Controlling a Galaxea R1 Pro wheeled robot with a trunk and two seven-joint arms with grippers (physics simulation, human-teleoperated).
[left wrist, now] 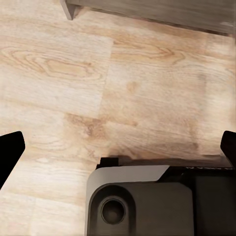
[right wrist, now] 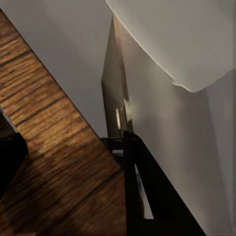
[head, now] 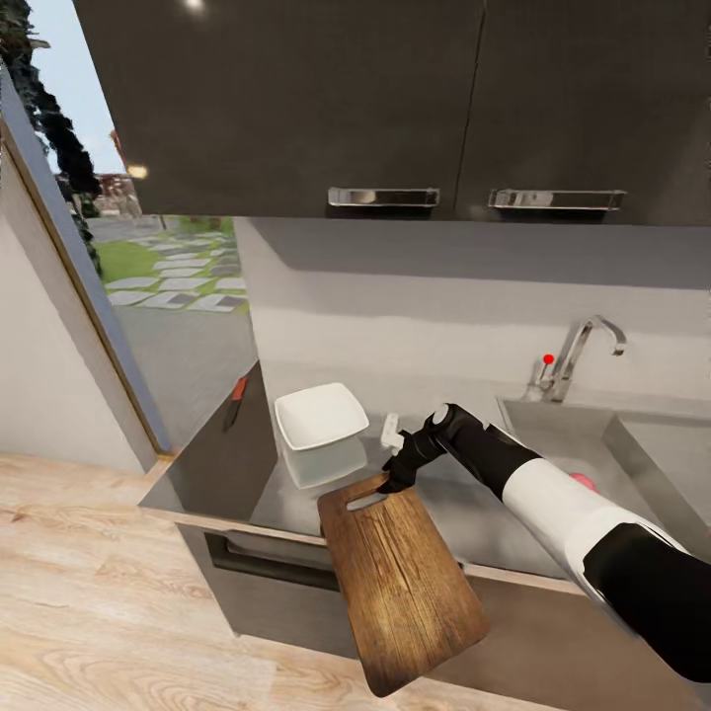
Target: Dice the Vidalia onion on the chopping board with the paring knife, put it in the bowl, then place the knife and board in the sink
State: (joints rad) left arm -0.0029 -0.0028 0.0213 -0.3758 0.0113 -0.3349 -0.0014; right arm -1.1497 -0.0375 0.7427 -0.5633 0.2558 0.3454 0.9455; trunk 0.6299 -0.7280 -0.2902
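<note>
right end effector (head: 398, 481) is clamped on the slotted end of the board (head: 405, 583), which overhangs the tabletop (head: 474, 523) edge.

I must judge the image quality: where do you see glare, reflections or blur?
Head view: bright glare spots on the upper cabinets, and the countertop mirrors the bowl. Right wrist view: chopping board blurred, bowl soft. Left wrist view: floor evenly lit.

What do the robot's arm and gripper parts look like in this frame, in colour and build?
In the head view the right arm has a glossy white middle segment between black sections, ending in a black wrist and the black right gripper. The wrist views show black, flat-sided fingers; the left gripper's fingertips are black too, above a dark grey housing with a round recess.
</note>
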